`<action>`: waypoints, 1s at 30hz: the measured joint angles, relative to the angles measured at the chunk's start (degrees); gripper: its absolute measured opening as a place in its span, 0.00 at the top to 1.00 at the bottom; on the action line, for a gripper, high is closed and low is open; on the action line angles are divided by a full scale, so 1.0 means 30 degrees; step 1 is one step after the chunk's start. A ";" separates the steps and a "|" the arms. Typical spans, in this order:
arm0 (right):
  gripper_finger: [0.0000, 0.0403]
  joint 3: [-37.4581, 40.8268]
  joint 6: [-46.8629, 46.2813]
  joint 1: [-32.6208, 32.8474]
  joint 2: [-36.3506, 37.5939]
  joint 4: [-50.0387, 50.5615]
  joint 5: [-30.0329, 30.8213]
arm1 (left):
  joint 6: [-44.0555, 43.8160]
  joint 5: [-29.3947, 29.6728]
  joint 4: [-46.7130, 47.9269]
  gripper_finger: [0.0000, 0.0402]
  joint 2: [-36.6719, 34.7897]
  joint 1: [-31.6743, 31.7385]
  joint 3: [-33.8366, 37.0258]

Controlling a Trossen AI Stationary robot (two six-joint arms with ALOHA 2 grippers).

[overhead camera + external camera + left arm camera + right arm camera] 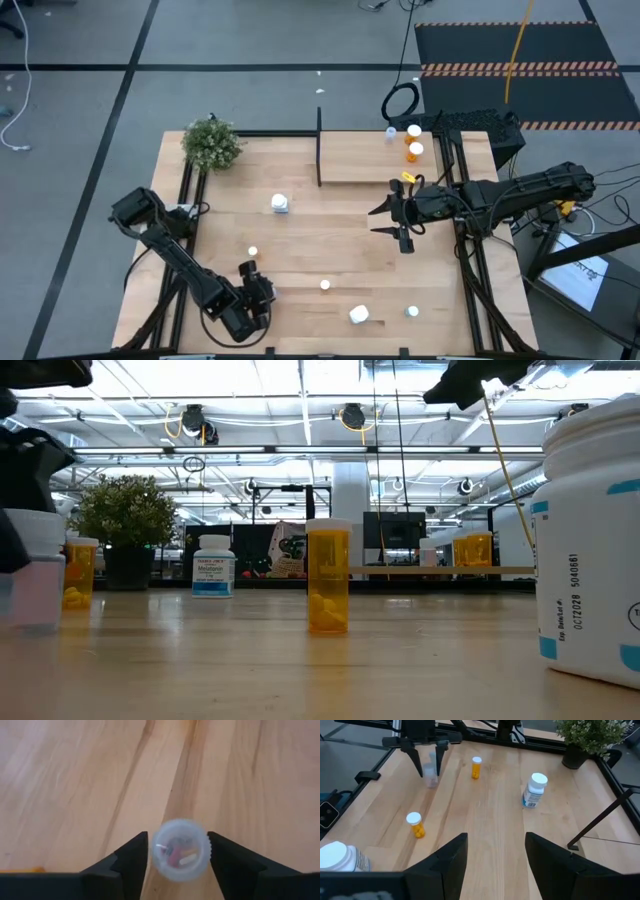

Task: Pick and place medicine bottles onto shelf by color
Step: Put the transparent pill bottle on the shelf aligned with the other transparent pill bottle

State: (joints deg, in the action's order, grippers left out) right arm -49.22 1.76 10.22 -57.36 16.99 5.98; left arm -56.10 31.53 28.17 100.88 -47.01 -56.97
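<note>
1. Left pincer is sitting low over the desk, well apart from the shelf, out toward the desk corner diagonally across from it. Its fingers are straddling a tiny clear bottle, one finger on each side of the cap. They're looking right up against it, but I honestly can't tell if it's actually squeezing or just hugging it.
2. That clear bottle is standing upright on the desk between the fingers, with a few pills showing through the lid.
3. An orange bottle is standing just beside that pincer, on the side toward the shelf.
4. Right pincer is hanging released with nothing between its fingers, hovering close to the shelf's front edge, near the shelf's end away from the black post.
5. Three bottles are already standing on the shelf, bunched at that same end: a pale-blue one and two orange ones.
6. A white bottle with a blue label is standing on the desk, near the shelf's post end.
7. Farther from the shelf, another orange bottle, a big white bottle and one more tiny bottle are sitting along the desk's opposite edge.
8. A green plant is sitting in the desk corner beyond the shelf's post end.
</note>
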 joint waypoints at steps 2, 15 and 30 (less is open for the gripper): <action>0.52 -0.0004 0.0008 0.0000 0.0000 -0.0005 0.0000 | 0.0656 0.0002 -0.0193 0.57 0.0000 0.0209 0.0000; 0.52 -0.0005 0.0138 0.0000 -0.0049 -0.1325 0.0000 | 0.7414 -0.1035 -0.0741 0.59 -0.1913 0.2105 -0.0184; 0.47 0.1802 -0.1415 -0.0023 -0.2607 -1.1044 -0.1165 | 2.2610 -0.3561 -0.5182 0.60 -0.7064 0.5784 -0.1800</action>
State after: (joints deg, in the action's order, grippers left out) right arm -43.81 -2.49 10.15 -65.19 -16.15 2.48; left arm 11.73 20.85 12.62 79.69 -29.65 -62.37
